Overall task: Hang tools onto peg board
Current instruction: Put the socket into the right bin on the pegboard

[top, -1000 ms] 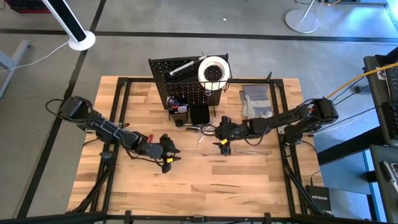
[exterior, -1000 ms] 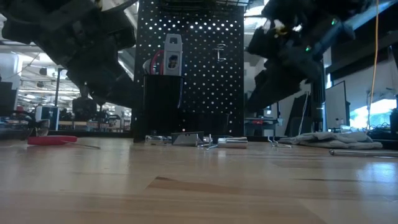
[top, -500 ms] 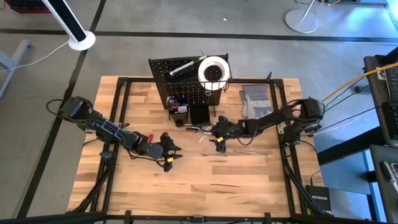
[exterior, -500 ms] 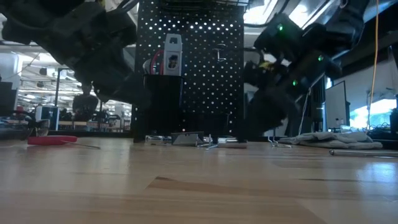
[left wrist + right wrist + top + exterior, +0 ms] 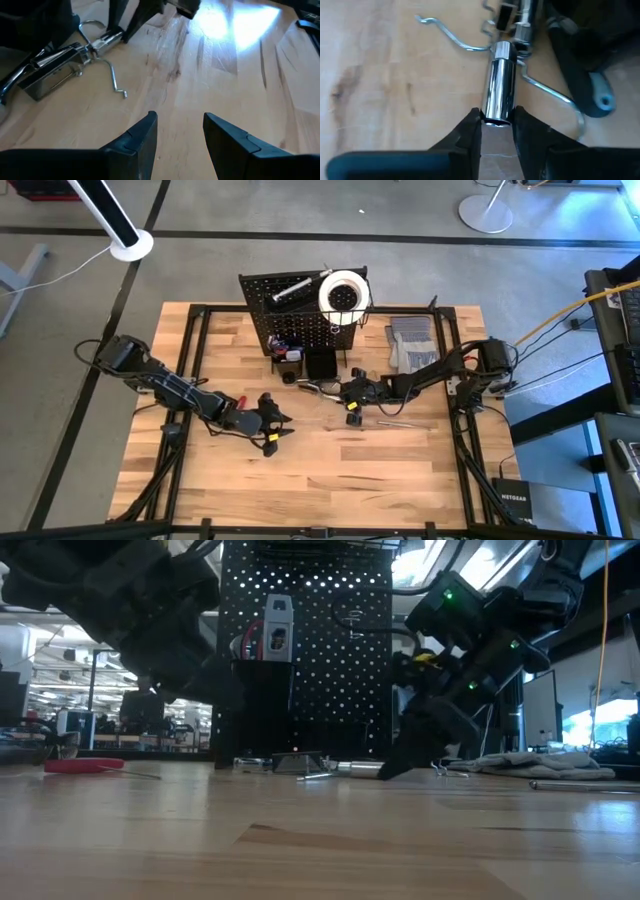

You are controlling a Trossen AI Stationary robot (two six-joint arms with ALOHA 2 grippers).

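Two dark, near-black jointed arms are seen, built of slim links with bulkier housings at the joints. Black cables are looped along the links. A small yellow marking is carried beside the left end effector [image 5: 271, 438] and another beside the right end effector [image 5: 351, 412]. In the low view, green indicator lights are lit on the right arm's housing, with a yellow patch below them. Each end effector is made of two matte black fingers [image 5: 141, 138] with flat inner faces and angular, stepped outer edges [image 5: 470, 136].
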